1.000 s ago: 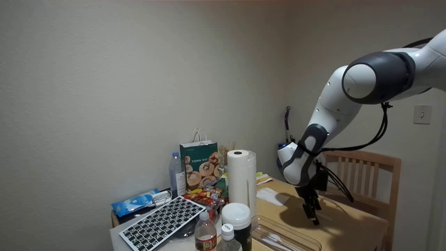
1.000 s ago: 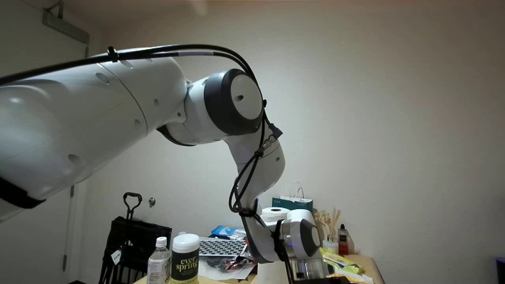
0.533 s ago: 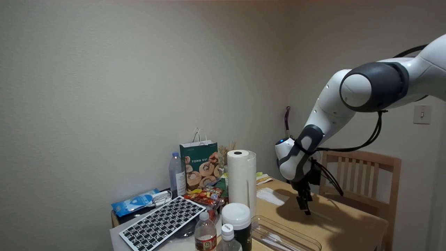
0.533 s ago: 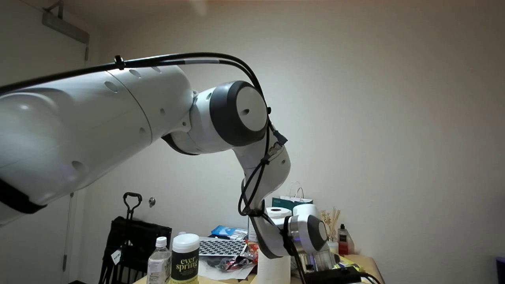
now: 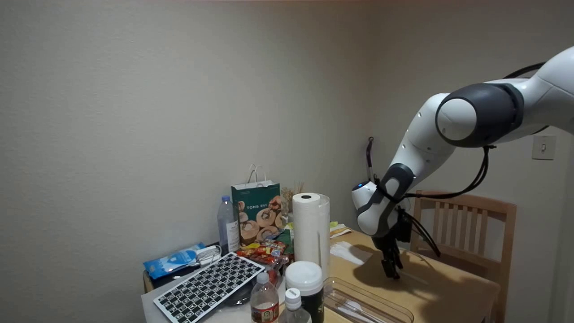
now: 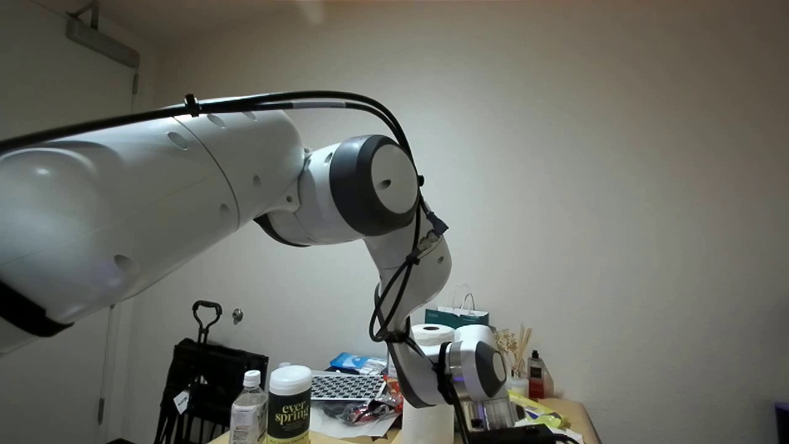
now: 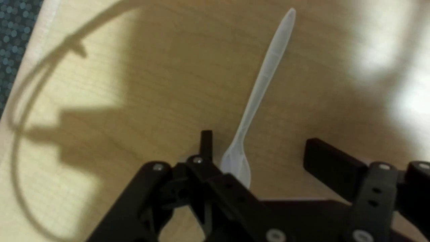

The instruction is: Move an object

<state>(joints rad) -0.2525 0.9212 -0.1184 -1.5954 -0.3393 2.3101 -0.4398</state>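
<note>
A white translucent plastic spoon lies on the wooden table in the wrist view, its handle pointing away and its bowl end close to my gripper. My gripper is open, with the spoon's neck and bowl between its two fingers, nearer the left finger. The right finger stands well apart from the spoon. Part of the bowl is hidden behind the left finger's linkage. In an exterior view my gripper points down, low over the table. In an exterior view its fingers are below the frame's edge.
A clear plastic tray with white utensils lies beside the gripper. A paper towel roll, a white-lidded canister, bottles and a checkered board stand or lie farther left. A wooden chair is behind the table.
In an exterior view, my gripper has moved left and toward the back, then slightly lower in the last half second. The upper arm has sunk. The jaws look open now; earlier state is unclear.
</note>
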